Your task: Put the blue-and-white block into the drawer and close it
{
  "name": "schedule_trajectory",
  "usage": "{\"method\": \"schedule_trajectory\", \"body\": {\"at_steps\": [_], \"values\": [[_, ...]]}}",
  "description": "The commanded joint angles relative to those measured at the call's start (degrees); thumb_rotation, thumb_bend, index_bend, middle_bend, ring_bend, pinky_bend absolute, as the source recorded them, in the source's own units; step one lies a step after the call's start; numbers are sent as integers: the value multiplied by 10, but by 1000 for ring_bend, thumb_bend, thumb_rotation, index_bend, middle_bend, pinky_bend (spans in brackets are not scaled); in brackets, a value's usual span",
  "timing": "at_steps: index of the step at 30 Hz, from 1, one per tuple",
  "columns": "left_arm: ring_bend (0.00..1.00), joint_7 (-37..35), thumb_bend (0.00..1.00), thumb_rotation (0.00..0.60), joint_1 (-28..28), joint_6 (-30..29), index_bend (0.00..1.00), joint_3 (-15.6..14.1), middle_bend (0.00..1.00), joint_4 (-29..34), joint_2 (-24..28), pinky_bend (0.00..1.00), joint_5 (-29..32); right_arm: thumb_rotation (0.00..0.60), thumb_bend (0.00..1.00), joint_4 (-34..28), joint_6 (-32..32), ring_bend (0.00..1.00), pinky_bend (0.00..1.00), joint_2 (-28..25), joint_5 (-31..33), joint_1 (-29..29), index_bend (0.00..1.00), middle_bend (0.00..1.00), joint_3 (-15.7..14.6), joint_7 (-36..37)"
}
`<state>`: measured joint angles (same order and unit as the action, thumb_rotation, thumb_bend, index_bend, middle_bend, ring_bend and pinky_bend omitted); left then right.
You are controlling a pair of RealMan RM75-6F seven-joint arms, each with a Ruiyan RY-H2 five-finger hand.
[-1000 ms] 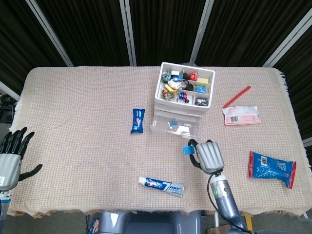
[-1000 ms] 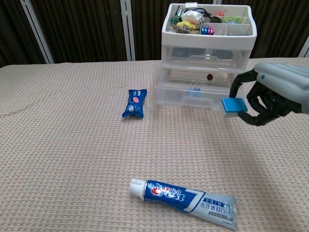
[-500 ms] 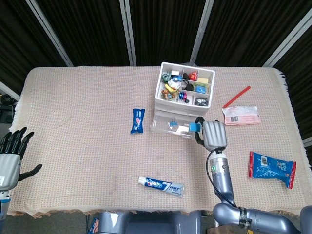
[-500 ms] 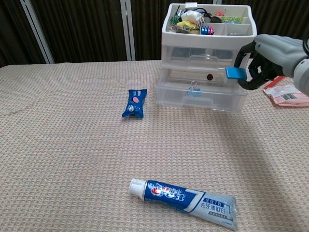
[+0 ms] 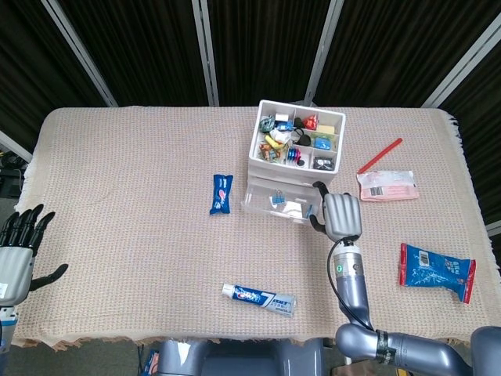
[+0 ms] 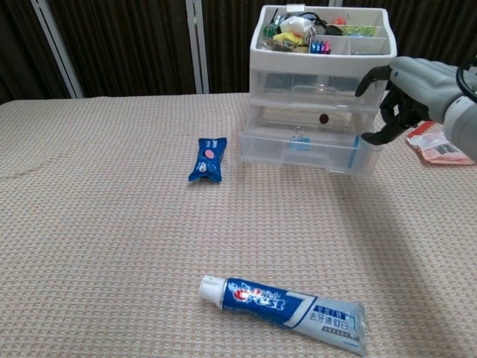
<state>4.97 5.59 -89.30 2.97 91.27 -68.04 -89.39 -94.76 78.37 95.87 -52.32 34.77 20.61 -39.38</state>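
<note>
The clear drawer unit (image 5: 270, 167) (image 6: 321, 88) stands at the table's back middle, its bottom drawer (image 5: 280, 205) (image 6: 305, 149) pulled out. In the chest view the blue-and-white block (image 6: 339, 147) lies inside that drawer at its right end; the head view shows its blue edge beside my right hand. My right hand (image 5: 340, 215) (image 6: 406, 93) hovers at the drawer's right front corner, fingers apart, holding nothing. My left hand (image 5: 19, 251) hangs open off the table's front left corner.
A binder clip (image 6: 299, 138) sits in the open drawer. A toothpaste tube (image 5: 258, 298) (image 6: 283, 303) lies near the front edge. A small blue packet (image 5: 221, 193) (image 6: 208, 158) lies left of the drawers. A pink-white packet (image 5: 387, 186), a red stick (image 5: 380, 155) and a blue-red packet (image 5: 437, 270) are to the right.
My right hand carried the block from the table's front up over the open drawer and let it go; the block now lies in the drawer. The left hand stayed still.
</note>
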Motion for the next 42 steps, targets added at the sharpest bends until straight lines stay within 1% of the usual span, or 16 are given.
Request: {"method": "schedule_trajectory", "body": {"at_steps": [1,4,6,8,10,13,14,16,17,19,21,26,27,32,38,42], "values": [[0,0,186,600,0,-1,92,0,0,-1,-1,0,0,600,188,-13,7,766,504,-9,-12,-9,255,782,-9,13],[0,1,186,600,0,-1,92,0,0,-1,-2,0,0,600,188,-38,14,700,472,-24,-34,-23,253,715,-22,35],[0,1,186,600,0,-1,92,1,0,-2,-2,0,-1,600,188,-55,20,642,428,-38,-63,-37,250,661,-41,57],[0,2,188,600,0,-1,92,1,0,-3,-3,0,-1,600,187,-63,26,551,369,-52,-101,-50,250,576,-64,78],[0,3,187,600,0,-2,93,1,0,-3,-3,0,-1,600,186,-62,32,435,315,-70,-159,-64,252,482,-101,100],[0,4,186,600,0,-4,92,2,0,-4,-4,0,-1,600,187,-33,41,229,229,-94,-263,-75,252,335,-161,110],[0,4,186,600,0,-4,92,2,0,-4,-5,0,-1,600,187,-24,43,146,179,-97,-281,-75,250,276,-171,107],[0,5,187,600,-1,-6,92,3,0,-4,-5,0,-1,600,187,15,52,55,111,-105,-347,-76,233,199,-206,92],[0,5,188,600,-1,-7,92,3,0,-4,-6,0,-1,600,188,42,57,21,71,-106,-382,-78,204,155,-225,80],[0,6,187,600,-1,-9,92,4,0,-5,-7,0,-2,600,189,76,60,0,19,-101,-410,-83,144,79,-243,60],[0,7,186,600,-2,-13,91,5,0,-6,-9,0,-3,600,189,104,48,0,1,-91,-424,-88,122,25,-258,37],[0,5,189,600,-3,-17,91,7,0,-10,-12,0,-4,600,192,172,35,0,0,-62,-461,-85,108,0,-266,-39],[0,4,189,600,-3,-17,91,7,0,-10,-13,0,-3,600,192,198,33,0,0,-49,-478,-81,106,0,-264,-66],[0,2,189,600,-2,-17,91,8,0,-11,-13,0,-3,600,194,266,24,0,0,-7,-512,-66,101,0,-253,-116],[0,-2,190,600,-2,-16,91,8,0,-12,-13,0,-3,600,195,320,-7,0,0,29,-524,-49,101,0,-239,-160],[0,-4,190,600,-1,-15,91,8,0,-11,-12,0,-3,600,196,340,-24,0,0,45,-520,-43,100,0,-231,-178]]}}
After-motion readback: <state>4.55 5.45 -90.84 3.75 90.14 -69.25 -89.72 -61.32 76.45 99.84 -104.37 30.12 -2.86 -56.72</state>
